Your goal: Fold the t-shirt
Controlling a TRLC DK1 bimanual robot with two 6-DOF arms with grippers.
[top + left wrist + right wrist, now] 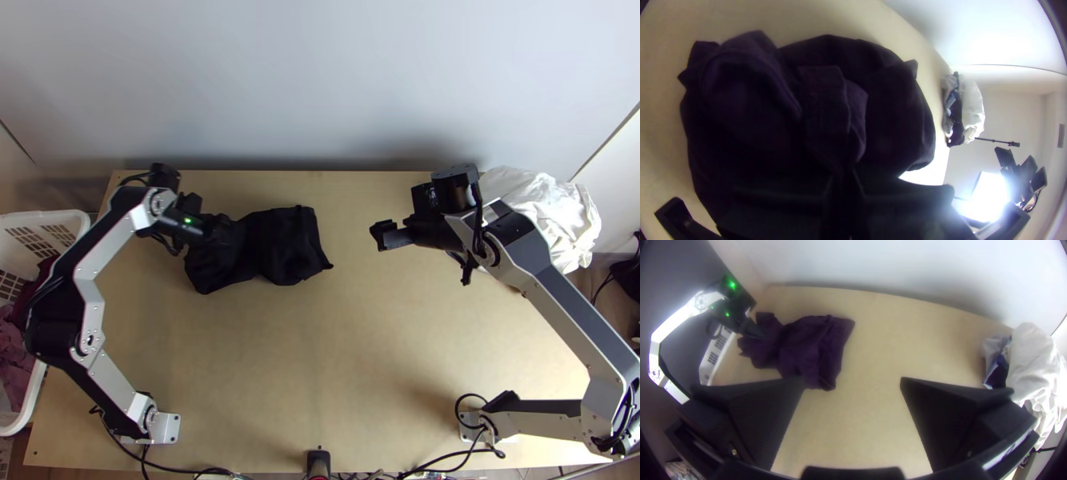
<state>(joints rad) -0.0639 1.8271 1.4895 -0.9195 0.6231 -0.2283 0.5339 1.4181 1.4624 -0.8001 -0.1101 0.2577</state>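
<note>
"Where's the t-shirt [284,244]?"

"Towards eleven o'clock on the surface [360,344], a dark, rumpled bundle."

"And the left claw [216,230]?"

"At the bundle's nine o'clock end. It seems to be pinching some of the cloth, though black on near-black is hard to read."

"The right claw [388,234]?"

"Wide apart, holding nothing, over the surface towards one o'clock, well apart from the shirt. White cloth [552,210] lies heaped at two o'clock."

At nine o'clock in the top view, mauve clothes [13,352] in a white basket [48,218]; and at three, white cloth [568,216], bunched at the table's [360,344] edge!
</note>
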